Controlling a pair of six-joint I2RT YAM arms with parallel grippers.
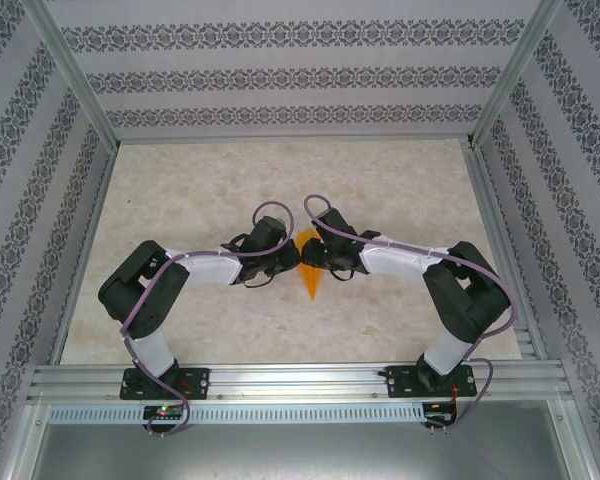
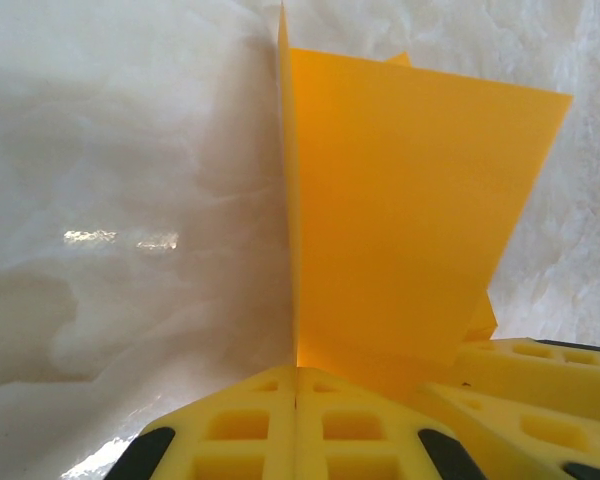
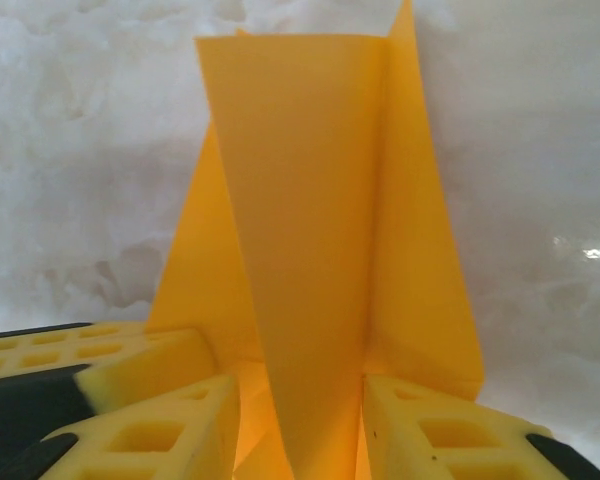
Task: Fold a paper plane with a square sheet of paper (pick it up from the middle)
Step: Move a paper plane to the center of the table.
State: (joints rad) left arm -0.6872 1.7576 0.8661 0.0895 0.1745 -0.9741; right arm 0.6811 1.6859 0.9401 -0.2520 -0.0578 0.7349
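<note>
Orange folded paper, a slim pointed dart with lengthwise creases, is the paper plane [image 1: 309,268]. We see it over the pale marbled table top [image 1: 280,180], beyond the middle of the ribbed aluminium rail [image 1: 300,380] that carries both arm bases. Its narrow tip points back toward the rail, and its wider end lies farther from the rail, between the two grippers. We cannot tell whether it rests on the table top or hangs just above it.

The left gripper [image 1: 287,262], black with yellow waffle-patterned fingers [image 2: 240,425], reaches in beyond the rail's left half and meets the paper plane from that side. In its wrist view we find the two fingers pressed together along one seam. A crease of the paper plane [image 2: 410,220] rises straight out of that seam, so this gripper is clenched on the paper. One flat panel stands upright to the right of the crease.

The right gripper [image 1: 320,260], of the same make, comes in beyond the rail's right half and touches the paper plane from the other side. In its wrist view the yellow fingers [image 3: 440,430] stand apart, with a long upright flap of the paper plane [image 3: 310,200] running down into the gap between them. We cannot tell whether either pad presses that flap.
</note>
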